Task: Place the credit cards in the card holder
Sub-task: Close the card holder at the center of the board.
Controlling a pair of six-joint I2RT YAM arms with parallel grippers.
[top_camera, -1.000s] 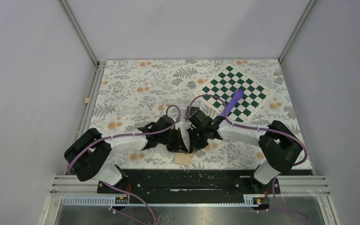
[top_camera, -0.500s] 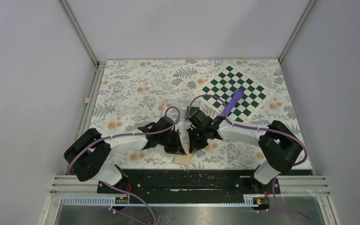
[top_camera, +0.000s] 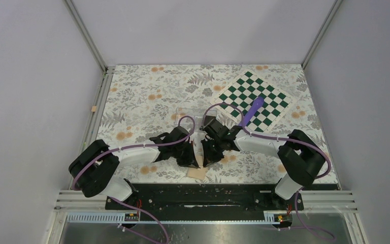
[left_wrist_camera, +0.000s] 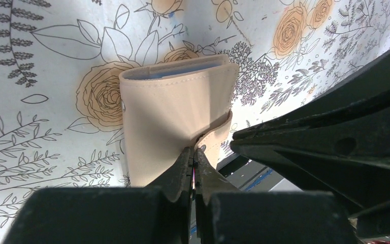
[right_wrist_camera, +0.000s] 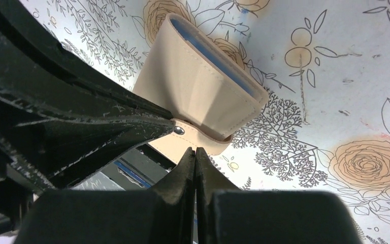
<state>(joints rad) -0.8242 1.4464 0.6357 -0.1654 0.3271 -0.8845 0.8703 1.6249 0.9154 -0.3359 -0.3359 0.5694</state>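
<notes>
Tan card holder (left_wrist_camera: 172,112) is held upright, folded, at the middle of the worktop's (top_camera: 142,91) near edge. Left fingers (left_wrist_camera: 192,155) pinch its strap (left_wrist_camera: 218,133); right fingers (right_wrist_camera: 195,155), pressed together, touch the strap's edge.

Floral-printed cloth (top_camera: 147,91) spread over the whole counter, with orange blooms and grey leaves. Green-and-white chequered mat (top_camera: 264,91) toward the far right corner, turned diamond-wise. Purple stick-like object (top_camera: 252,110) lying aslant on the mat, pointing from far right to near left. Clear plastic box (top_camera: 190,112) near the counter's middle, just left of the mat, near side hidden. Small tan block (top_camera: 94,109) just off the left edge, beside the metal rail (top_camera: 92,133).
</notes>
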